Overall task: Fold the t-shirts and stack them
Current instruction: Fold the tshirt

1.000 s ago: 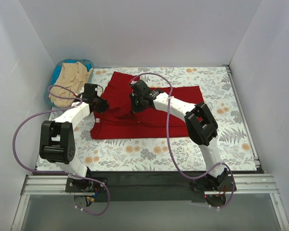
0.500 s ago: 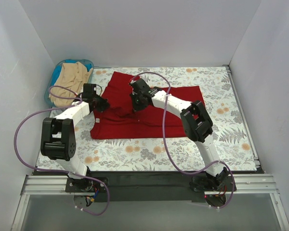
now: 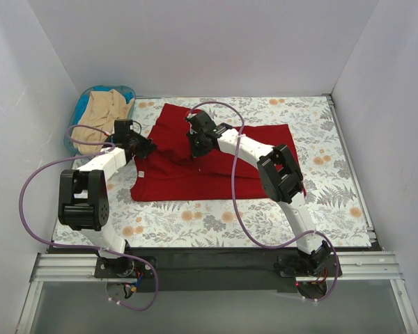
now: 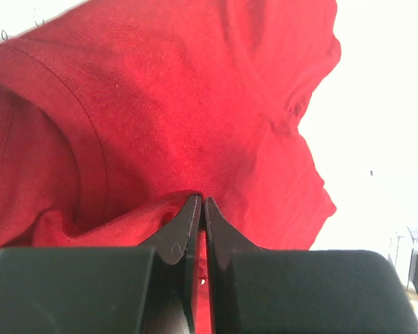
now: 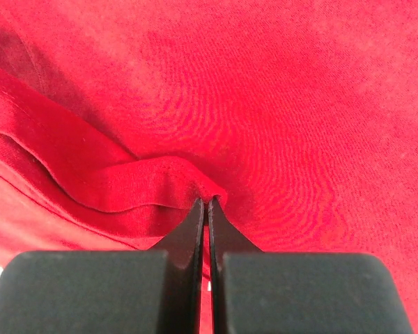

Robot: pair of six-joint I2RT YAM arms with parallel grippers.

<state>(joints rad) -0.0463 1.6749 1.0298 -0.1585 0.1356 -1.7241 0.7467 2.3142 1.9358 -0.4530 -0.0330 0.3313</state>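
The dark red t-shirt point(image 3: 195, 177) lies spread on the flowered table, partly folded over itself. My left gripper point(image 3: 145, 148) is shut on the shirt's left edge; the left wrist view shows the red cloth point(image 4: 195, 104) pinched between the closed fingertips point(image 4: 200, 202). My right gripper point(image 3: 195, 147) is shut on a fold near the shirt's upper middle; the right wrist view shows a red hem point(image 5: 125, 188) caught at the closed fingertips point(image 5: 207, 202). The beige t-shirt point(image 3: 103, 115) lies crumpled in the blue basket at the back left.
The blue plastic basket point(image 3: 81, 106) stands in the back left corner against the wall. White walls enclose the table on three sides. Flowered tablecloth point(image 3: 334, 160) shows to the right of and in front of the red shirt. Purple cables loop over both arms.
Both grippers have moved away from me toward the back, each pulling its pinch of red cloth along. The left one has shifted only slightly toward the back.
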